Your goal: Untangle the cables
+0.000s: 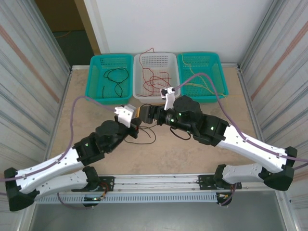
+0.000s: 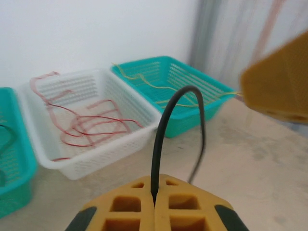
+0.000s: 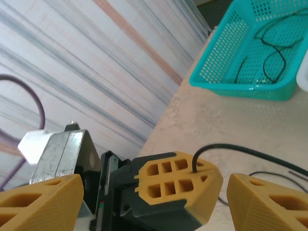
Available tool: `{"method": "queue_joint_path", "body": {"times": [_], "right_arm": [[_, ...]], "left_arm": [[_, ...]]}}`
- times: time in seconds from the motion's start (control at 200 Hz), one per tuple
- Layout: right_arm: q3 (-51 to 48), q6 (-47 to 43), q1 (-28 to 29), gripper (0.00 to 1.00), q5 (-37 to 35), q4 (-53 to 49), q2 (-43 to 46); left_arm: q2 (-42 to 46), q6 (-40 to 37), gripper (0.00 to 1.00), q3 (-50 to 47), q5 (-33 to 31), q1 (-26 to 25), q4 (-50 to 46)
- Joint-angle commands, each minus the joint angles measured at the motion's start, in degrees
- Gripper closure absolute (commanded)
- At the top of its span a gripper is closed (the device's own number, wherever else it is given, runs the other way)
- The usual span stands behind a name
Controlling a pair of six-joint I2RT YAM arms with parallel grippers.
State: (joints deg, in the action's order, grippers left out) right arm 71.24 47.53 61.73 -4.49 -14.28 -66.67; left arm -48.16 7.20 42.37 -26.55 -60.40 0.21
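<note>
Black cable (image 2: 157,151) pinched by left jaws, right jaws spread in right-wrist view

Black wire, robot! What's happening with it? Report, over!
Left fingers shut on thin black wire, arching up. Right fingers open, close alongside. Wire's tail trails on beige tabletop; nothing seen blocking.
</note>
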Motion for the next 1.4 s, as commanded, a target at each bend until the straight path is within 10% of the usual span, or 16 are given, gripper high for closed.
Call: {"method": "queue_joint_path", "body": {"times": [0.0, 0.331, 1.393], "right_arm": [[-1.46, 8.51, -1.96, 0.22, 4.21, 6.26, 1.23], [-11.67, 26.09, -10.10, 0.23, 11.11, 15.35, 1.58], [-10.30, 27.90, -10.99, 0.35, 14.79, 26.27, -6.89]], "left_arm": [[-0.69, -5.39, 1.00, 1.27, -9.02, -1.46, 6.61], [-0.47, -5.09, 1.00, -0.70, -4.79, -1.56, 12.58], [7.80, 8.12, 1.00, -9.76, 12.78, 7.93, 9.03]]}}
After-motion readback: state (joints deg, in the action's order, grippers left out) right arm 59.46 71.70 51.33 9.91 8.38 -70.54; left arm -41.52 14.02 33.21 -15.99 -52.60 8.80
